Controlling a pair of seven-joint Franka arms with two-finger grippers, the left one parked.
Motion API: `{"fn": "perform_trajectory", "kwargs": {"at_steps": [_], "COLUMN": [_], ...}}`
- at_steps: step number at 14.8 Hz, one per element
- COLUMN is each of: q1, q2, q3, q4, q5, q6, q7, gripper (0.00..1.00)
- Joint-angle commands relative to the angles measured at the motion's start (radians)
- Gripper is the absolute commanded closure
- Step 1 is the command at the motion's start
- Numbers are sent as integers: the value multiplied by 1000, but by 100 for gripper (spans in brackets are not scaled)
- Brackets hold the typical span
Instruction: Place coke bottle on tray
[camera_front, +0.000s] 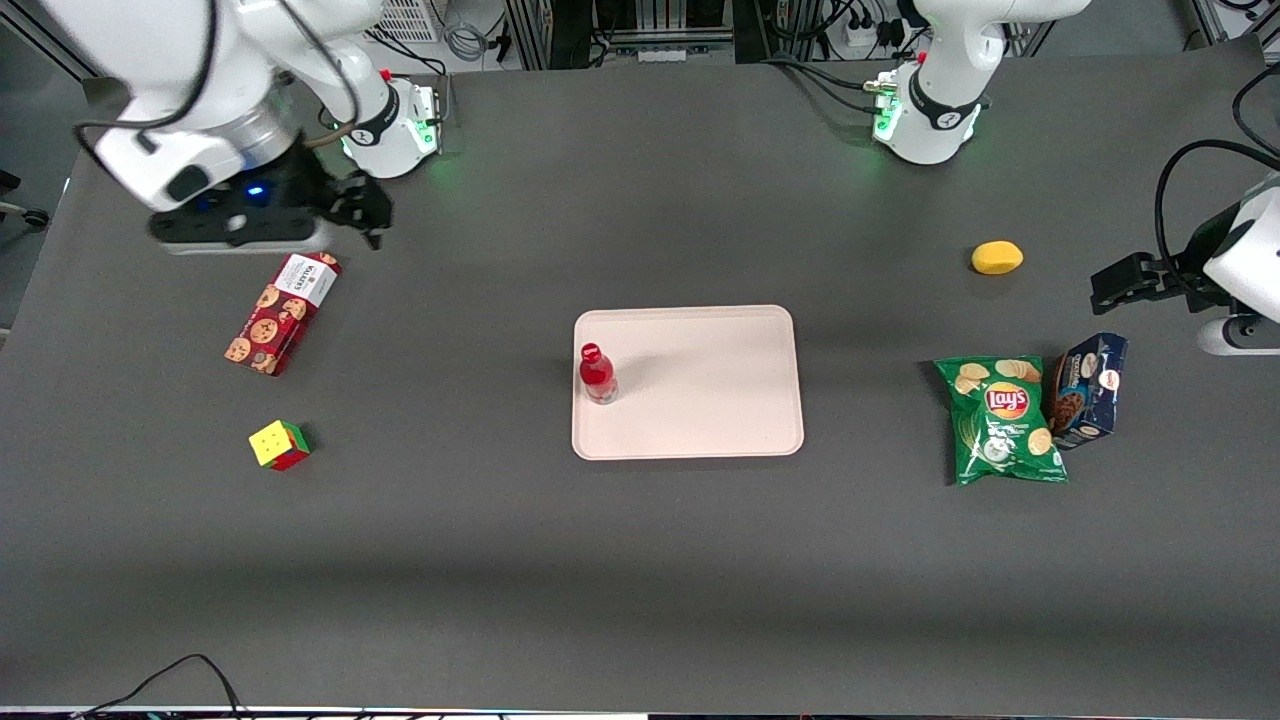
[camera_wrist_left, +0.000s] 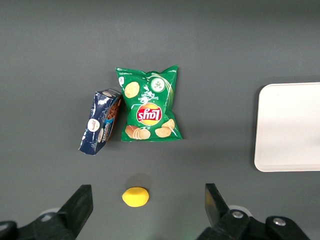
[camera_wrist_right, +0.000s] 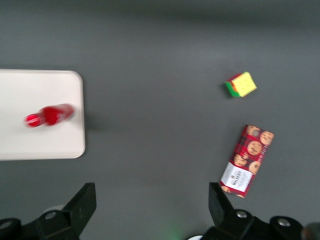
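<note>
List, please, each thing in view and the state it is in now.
coke bottle: upright on the tray, near its edge toward the working arm.
tray: flat on the table, holding only the bottle.
gripper: open, empty, raised near the cookie box.
cookie box: lying flat.
cube: resting on the table.
chips bag: lying flat, sealed.
blue box: beside the bag.
lemon: lying alone.

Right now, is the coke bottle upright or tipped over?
Upright: the coke bottle stands cap-up on the tray. The open gripper hangs above the cookie box.
</note>
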Motion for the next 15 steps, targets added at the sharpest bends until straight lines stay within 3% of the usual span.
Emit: {"fn": "perform_trajectory", "kwargs": {"at_steps": [1, 4, 6, 10, 15], "q1": [-108, -133, -191, -253, -268], "q2": [-20, -28, -23, -19, -10], "q3": [-14, -127, -156, -158, -162], "q4": [-47, -48, -63, -65, -45], "q5": [12, 90, 115, 57, 54], "q6": [14, 12, 31, 32, 25], "q7": [-24, -99, -179, -191, -185], "gripper": [0, 0, 0, 0, 0]}}
